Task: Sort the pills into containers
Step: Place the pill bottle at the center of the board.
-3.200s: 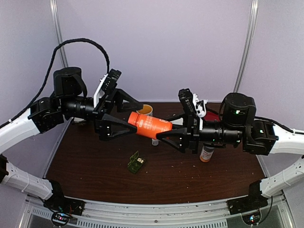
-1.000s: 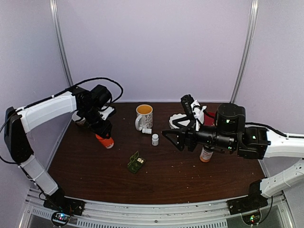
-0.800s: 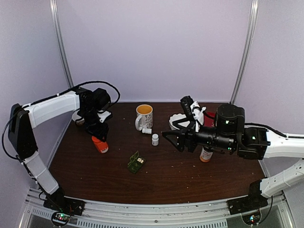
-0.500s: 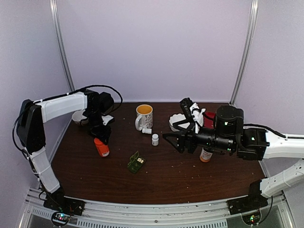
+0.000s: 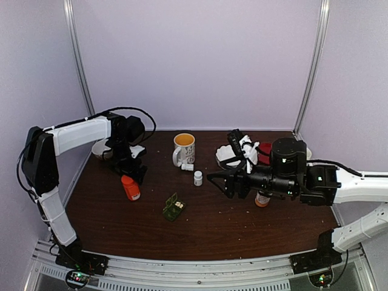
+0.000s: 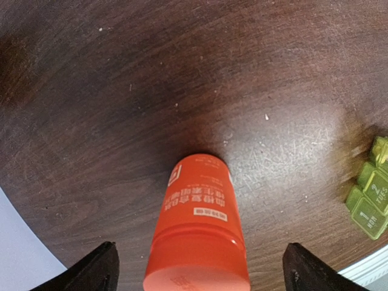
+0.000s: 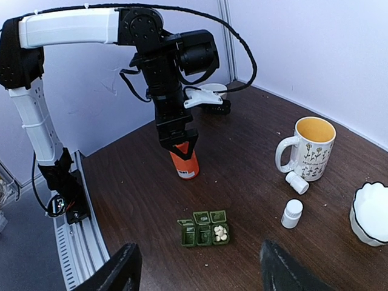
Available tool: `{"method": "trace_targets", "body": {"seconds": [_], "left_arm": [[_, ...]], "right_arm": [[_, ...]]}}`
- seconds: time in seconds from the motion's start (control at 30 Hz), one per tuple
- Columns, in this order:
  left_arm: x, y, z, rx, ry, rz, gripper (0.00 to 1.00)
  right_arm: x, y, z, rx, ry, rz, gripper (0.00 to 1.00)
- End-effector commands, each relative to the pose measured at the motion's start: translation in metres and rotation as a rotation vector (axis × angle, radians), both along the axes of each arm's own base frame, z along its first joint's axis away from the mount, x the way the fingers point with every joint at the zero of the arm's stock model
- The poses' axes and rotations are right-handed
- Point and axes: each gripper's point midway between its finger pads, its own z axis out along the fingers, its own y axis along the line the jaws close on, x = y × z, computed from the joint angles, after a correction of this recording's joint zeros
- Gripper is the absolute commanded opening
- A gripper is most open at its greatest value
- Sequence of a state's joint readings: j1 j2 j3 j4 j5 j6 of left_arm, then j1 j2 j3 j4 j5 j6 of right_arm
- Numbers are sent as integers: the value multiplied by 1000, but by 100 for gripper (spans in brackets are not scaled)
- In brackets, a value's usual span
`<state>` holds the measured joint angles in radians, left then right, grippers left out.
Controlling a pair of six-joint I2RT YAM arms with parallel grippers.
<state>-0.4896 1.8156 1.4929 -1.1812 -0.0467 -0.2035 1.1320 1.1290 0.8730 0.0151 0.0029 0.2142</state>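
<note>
The dark green pill box [image 5: 174,209] lies open in the middle of the table. In the right wrist view the pill box [image 7: 204,228] has three lids up, with white pills [image 7: 219,233] in its right compartment. An orange bottle [image 5: 130,187] stands upright at the left. My left gripper [image 5: 133,171] is just above it and open. In the left wrist view the bottle [image 6: 197,230] rises between the spread fingers [image 6: 103,270] with gaps on both sides. My right gripper [image 5: 219,182] hovers open and empty above the table's middle.
A white mug [image 5: 183,147] stands at the back, with one tiny white bottle [image 5: 187,167] lying by it and another [image 5: 197,177] upright. A white bowl [image 5: 229,154] is at the back right. A bottle [image 5: 262,198] stands under my right arm. A small bowl [image 5: 101,150] sits far left.
The orange bottle, held in mid-air between both grippers at first, now stands on the table at the left. My left gripper has opened off it. The right arm has moved down and a little aside.
</note>
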Motion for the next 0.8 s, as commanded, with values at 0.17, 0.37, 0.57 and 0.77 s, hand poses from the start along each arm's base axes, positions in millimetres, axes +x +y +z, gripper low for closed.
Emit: {"method": "trace_targets", "body": {"seconds": [0.17, 0.37, 0.57, 0.77], "left_arm": [[21, 8, 96, -66, -347, 58, 98], [22, 20, 143, -125, -537, 141, 98], [10, 20, 155, -257, -665, 181, 97], [3, 19, 171, -348, -754, 169, 98]], "right_arm": [[27, 20, -25, -224, 202, -116, 67], [75, 7, -52, -280, 271, -293, 68], [107, 17, -90, -440, 322, -350, 65], [133, 29, -129, -543, 387, -382, 62]]}}
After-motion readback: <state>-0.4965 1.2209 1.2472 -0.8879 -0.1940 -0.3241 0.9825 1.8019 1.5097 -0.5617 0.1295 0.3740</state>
